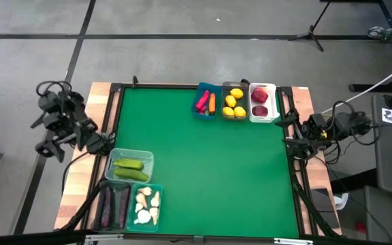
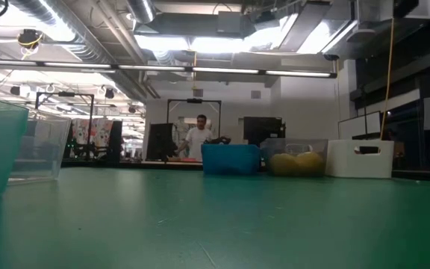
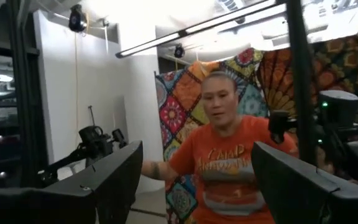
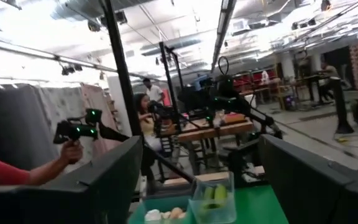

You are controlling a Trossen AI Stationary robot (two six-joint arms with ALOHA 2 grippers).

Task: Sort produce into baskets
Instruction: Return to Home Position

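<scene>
Sorting looks finished: no loose produce shows on the green-topped table (image 1: 209, 163). Along one edge, nearer the right arm (image 1: 318, 129): a small blue plastic bin (image 1: 208, 115) with a pink toy pepper (image 1: 201, 102) and an orange toy carrot (image 1: 212, 103), a grey-clear bin (image 1: 224, 88) of yellow toy lemons (image 1: 231, 102), and a white bin (image 1: 273, 102) of red toy apples (image 1: 259, 94). At the corner beside the left arm (image 1: 63, 119): a pale clear bin (image 1: 145, 155) of green toy cucumbers (image 1: 128, 163), a dark bin (image 1: 114, 185) of purple toy eggplants (image 1: 106, 204), and a teal bin (image 1: 159, 190) of white toy garlic (image 1: 145, 204). Both arms sit folded off the table's sides. Left claw (image 3: 194, 168) and right claw (image 4: 201, 155) are spread wide, with nothing between the fingers. Handling, by guess: hollow plastic, so light, stiff and slick. Long pieces are best pinched across the middle, round ones across the widest part.
</scene>
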